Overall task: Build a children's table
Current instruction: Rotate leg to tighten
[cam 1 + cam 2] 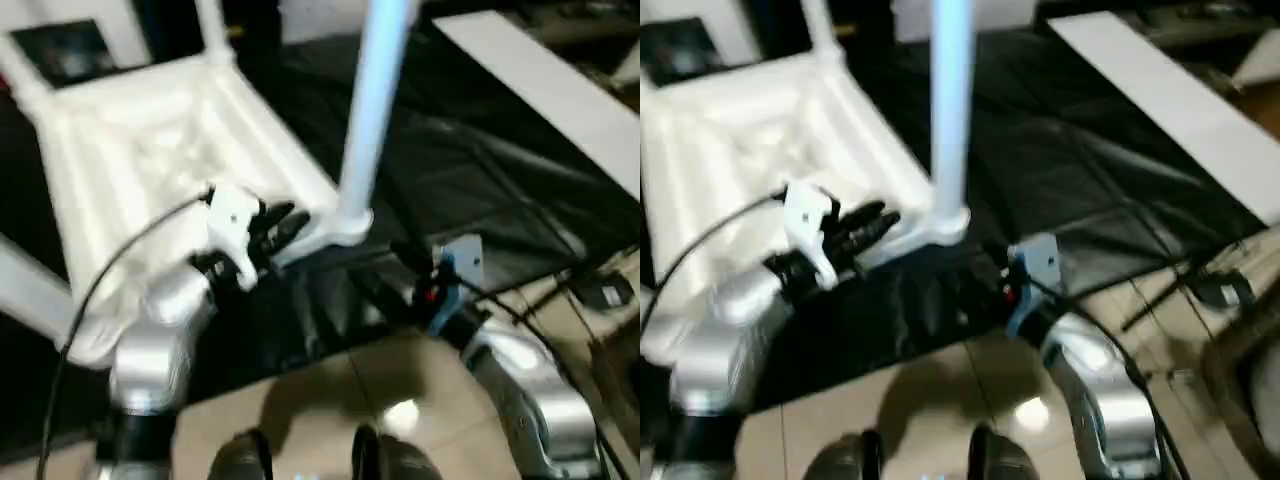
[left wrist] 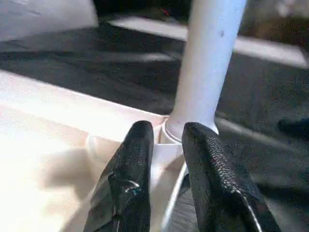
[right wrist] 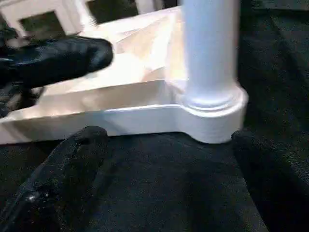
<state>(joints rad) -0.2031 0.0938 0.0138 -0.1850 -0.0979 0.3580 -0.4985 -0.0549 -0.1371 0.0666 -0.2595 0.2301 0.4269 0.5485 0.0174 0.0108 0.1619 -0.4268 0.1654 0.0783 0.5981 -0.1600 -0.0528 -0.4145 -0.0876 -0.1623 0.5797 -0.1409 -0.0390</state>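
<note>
The white table top (image 1: 150,150) lies upside down on a black sheet, ribbed underside up. A white leg (image 1: 370,100) stands upright in the near right corner socket (image 1: 345,222). Another leg (image 1: 212,25) rises from a far corner. My left gripper (image 1: 285,225) lies along the near rim just left of that socket; its fingers (image 2: 130,183) are almost together with the rim between them. My right gripper (image 3: 169,140) is open, low over the sheet, facing the socket (image 3: 212,116) from outside with its fingers wide apart and nothing held. It also shows beside my blue wrist part (image 1: 385,270).
The black sheet (image 1: 450,150) covers a raised work table under the table top. A long white board (image 1: 560,90) lies at the back right. Pale tiles (image 1: 330,400) and my feet are nearest me. Cables and a dark device (image 1: 605,290) lie at the right.
</note>
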